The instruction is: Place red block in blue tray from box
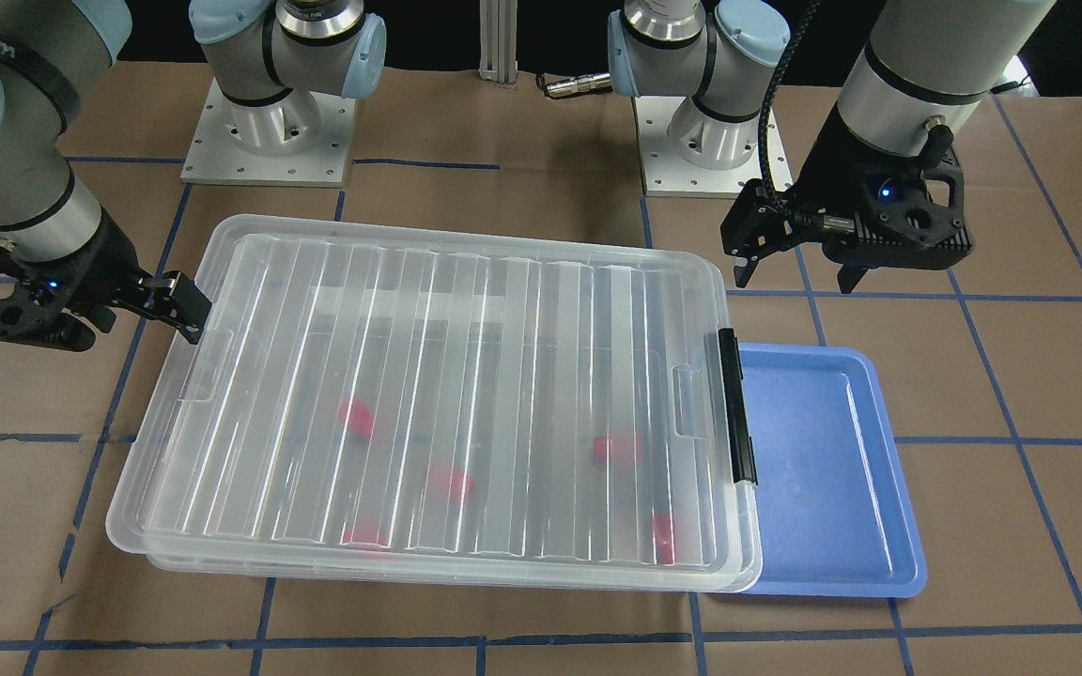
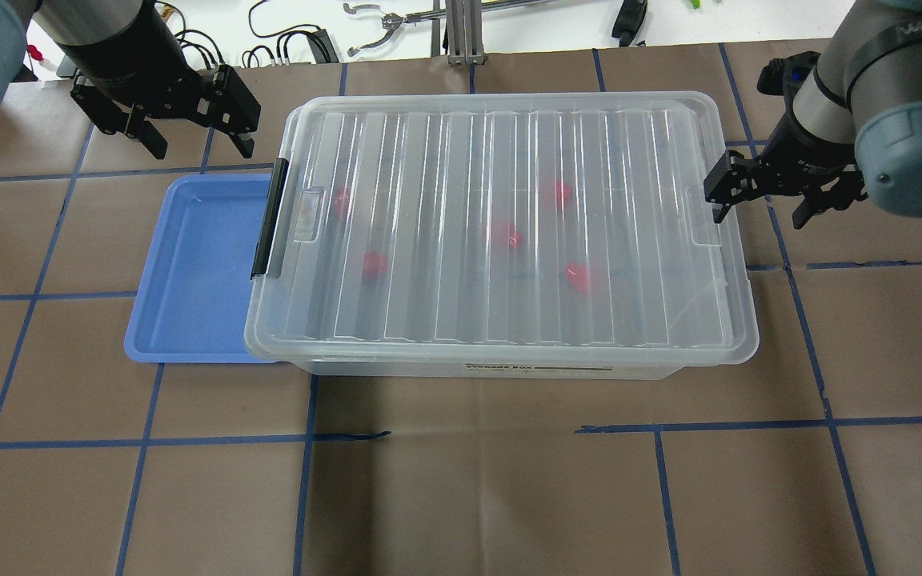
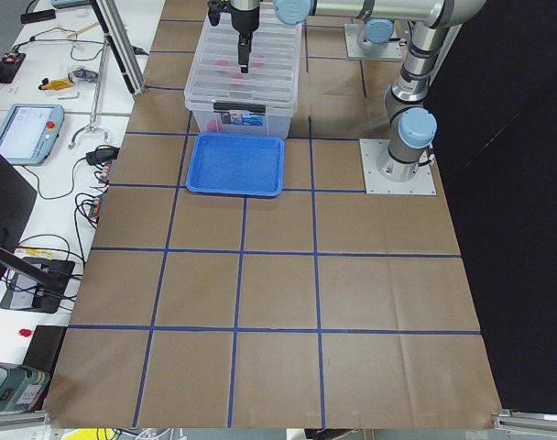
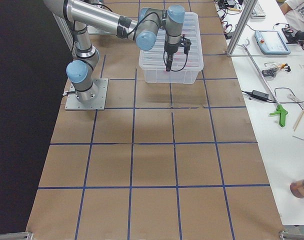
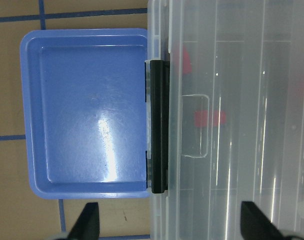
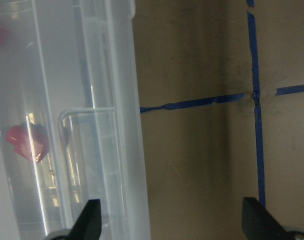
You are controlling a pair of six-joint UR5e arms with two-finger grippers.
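box: clear box (image 2: 509,370) sits mid-table (image 2: 461,496), ribbed lid (image 2: 629,200) on, black latch (image 2: 269,220) on the short end facing the tray.
red blocks: five red blocks (image 2: 503,234) inside the box, all under the lid, spread well apart. They are blurred by the ribs, so probably five; I can't tell their shape or orientation.
blue tray: blue tray (image 2: 189,264) lies flat, just beside the latch end, nothing in it. From overhead the lid rim overhangs its near edge.
left gripper: left gripper (image 2: 201,148) hangs above the table just past the tray's far side, fingers spread, holding nothing.
right gripper: right gripper (image 2: 759,216) is at the box's other short end, fingers spread, holding nothing.
left wrist view only: looks straight down on latch and tray. One fingertip (image 5: 89,220) is over bare table, the other over the lid.
right wrist view only: one fingertip (image 6: 89,220) is over the box rim, the other over paper. One block shows close through the wall.
side views: grippers too small to judge.
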